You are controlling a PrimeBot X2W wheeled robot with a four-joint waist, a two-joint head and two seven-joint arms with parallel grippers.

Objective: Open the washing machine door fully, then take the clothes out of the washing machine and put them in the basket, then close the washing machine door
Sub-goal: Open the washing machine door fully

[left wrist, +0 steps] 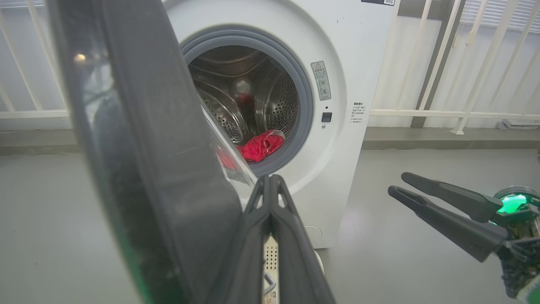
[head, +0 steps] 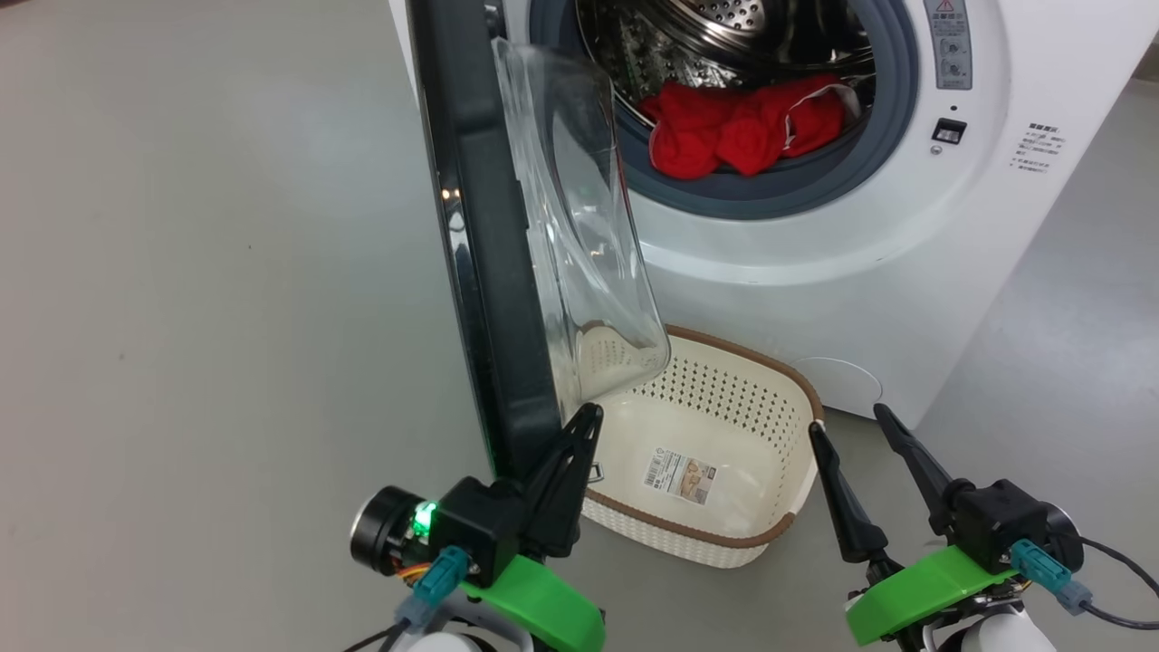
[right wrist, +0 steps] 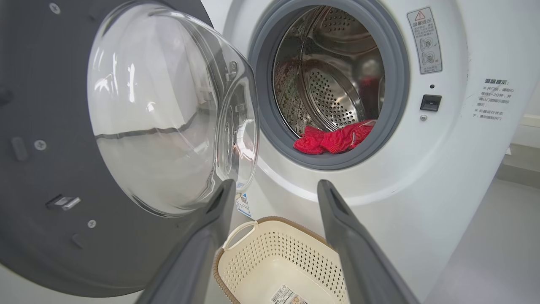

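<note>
Each end effector has two long, tapering matte-black fingers on a blocky black housing. The left end effector (head: pixel 587 418) has a glowing green light (head: pixel 422 518) beside a round black cap (head: pixel 380 539), with orange wires beneath. The right end effector (head: pixel 847 422) trails a thin black cable (head: pixel 1123 558). Both sit on bright green plastic brackets (head: pixel 543 602) with teal plugs (head: pixel 439 575), above pale white forearms (head: pixel 1005 634).

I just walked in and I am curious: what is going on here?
The robot's shut left gripper is at the inner side of the washing machine door, which stands partly open. The right gripper hangs open beside the basket. The red clothes lie in the drum; none are in the basket.
</note>
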